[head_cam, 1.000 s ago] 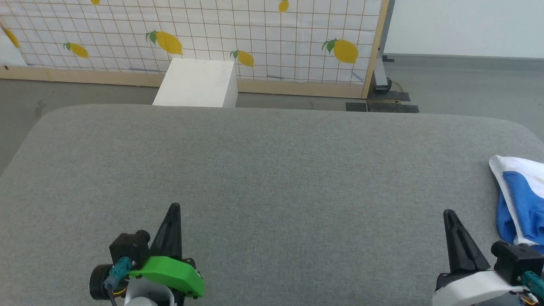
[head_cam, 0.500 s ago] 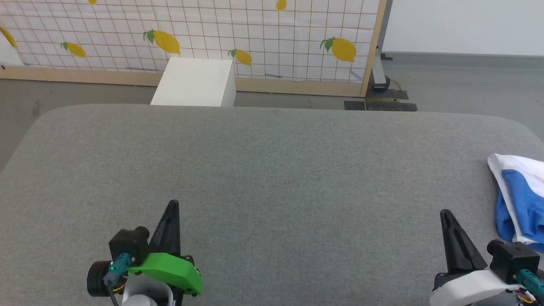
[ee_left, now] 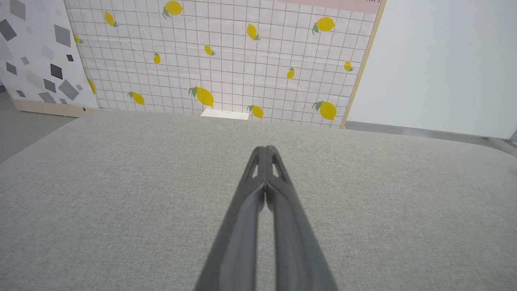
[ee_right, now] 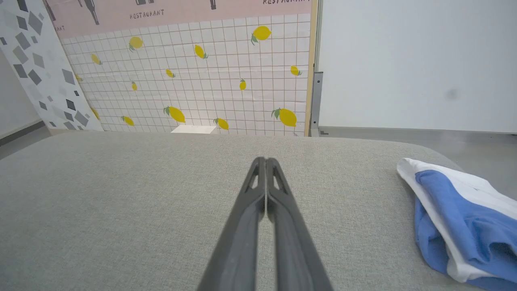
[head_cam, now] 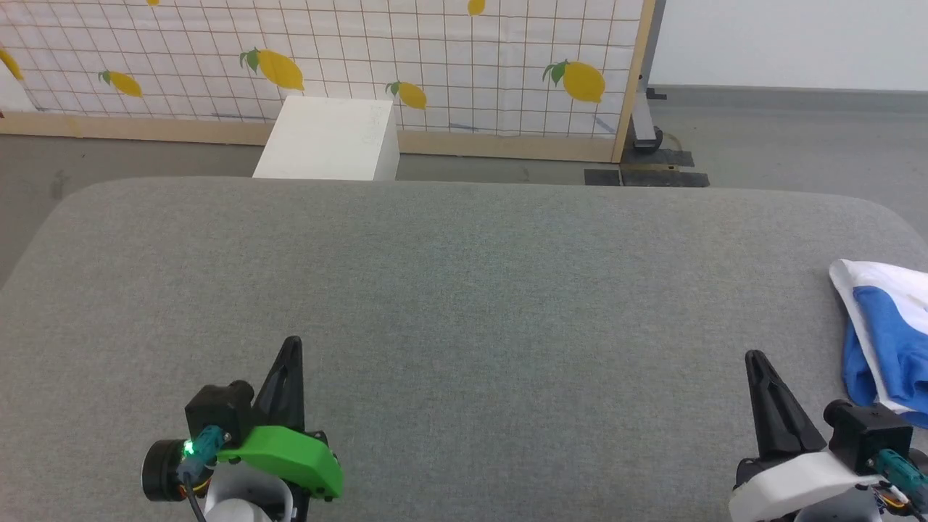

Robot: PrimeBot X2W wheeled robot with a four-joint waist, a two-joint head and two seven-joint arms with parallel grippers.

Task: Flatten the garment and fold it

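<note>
The garment [head_cam: 886,330], a white and royal-blue shirt, lies bunched at the right edge of the grey padded table [head_cam: 464,290]; part of it runs off the head view. The right wrist view has the garment [ee_right: 464,218] at its right side. My right gripper [head_cam: 754,357] hovers just left of the garment, shut and holding nothing; its fingertips [ee_right: 263,161] are pressed together. Over the table's near left, my left gripper [head_cam: 292,342] is shut and empty too, with its fingertips [ee_left: 264,149] touching, far from the garment.
Beyond the table's far edge a white box [head_cam: 328,139] stands on the floor. Behind it is a lemon-patterned screen [head_cam: 406,65] on a wooden frame. Dark base plates [head_cam: 645,176] lie on the grey floor at the back right.
The whole head view has shifted slightly: the camera moved. Both grippers remain shut and in the same places over the table. The garment lies as before.
</note>
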